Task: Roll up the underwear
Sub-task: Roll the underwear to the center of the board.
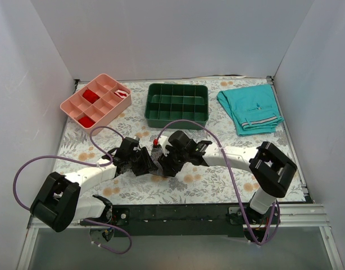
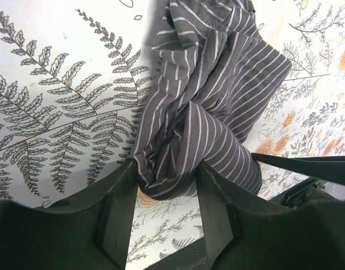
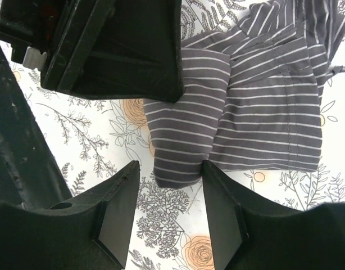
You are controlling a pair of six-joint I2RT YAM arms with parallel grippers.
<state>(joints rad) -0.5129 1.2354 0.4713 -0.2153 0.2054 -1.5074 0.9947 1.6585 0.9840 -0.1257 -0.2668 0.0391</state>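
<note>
**Left jaws pinch the underwear [image 2: 217, 84]; right jaws open around it**

The left jaws clamp a rolled fold, the rest bunched beyond their tips. The right jaws straddle another fold unclenched, with the left jaws close ahead. Bare floral tabletop [image 2: 60, 84] flanks both. Far beyond are a green tray [image 1: 177, 104], a pink tray [image 1: 96, 100] and teal shorts [image 1: 250, 108].

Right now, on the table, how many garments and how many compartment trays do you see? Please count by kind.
Garments: 2 (grey striped underwear, teal shorts)
Compartment trays: 2 (pink tray, green tray)
Total: 4
</note>
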